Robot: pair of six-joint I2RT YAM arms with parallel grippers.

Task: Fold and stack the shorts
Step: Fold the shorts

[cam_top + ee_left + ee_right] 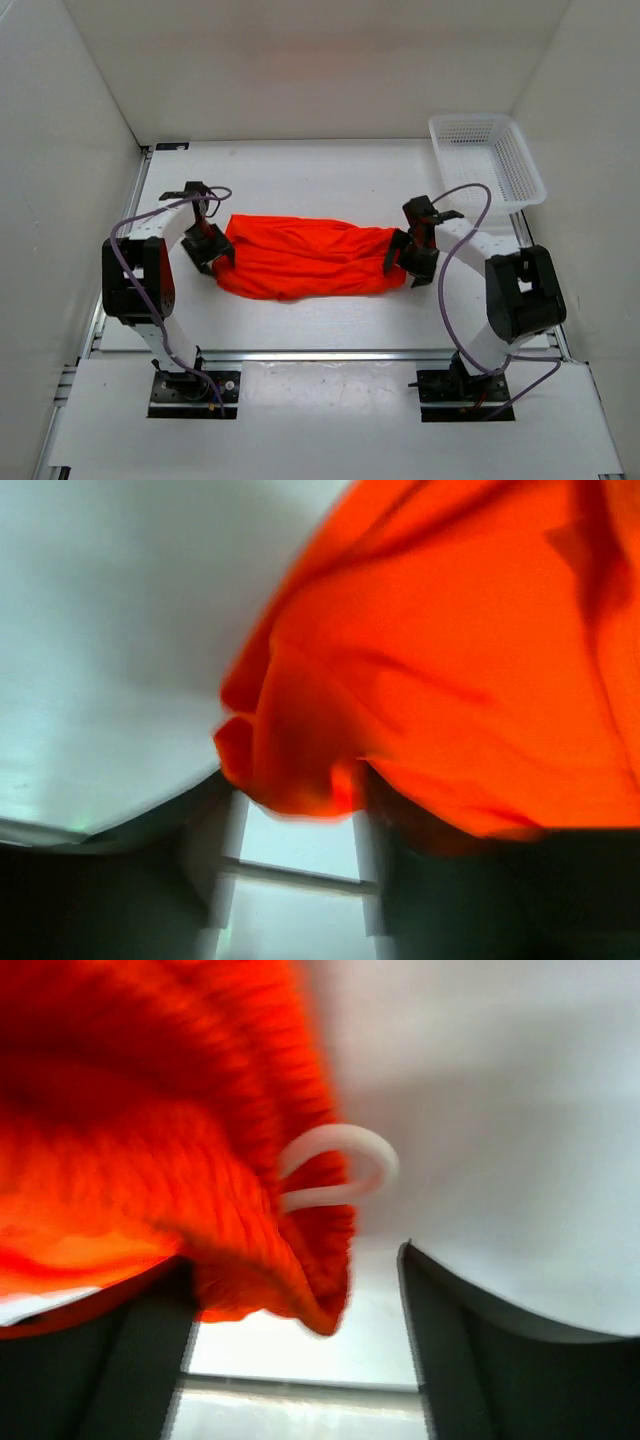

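The orange shorts (305, 258) lie stretched left to right in a loose, wrinkled band on the table's middle. My left gripper (213, 255) is at their left end and my right gripper (400, 258) at their right end. The blurred left wrist view shows the left gripper (295, 805) open, with an orange fabric corner (290, 770) hanging between its spread fingertips. Equally blurred, the right wrist view has the right gripper (295, 1265) open. The gathered waistband (250, 1230) and a white drawstring loop (340, 1165) sit just in front of it, the loop nearer the right finger.
A white mesh basket (487, 158) stands at the back right corner of the table. White walls enclose the table on three sides. Purple cables loop beside both arms.
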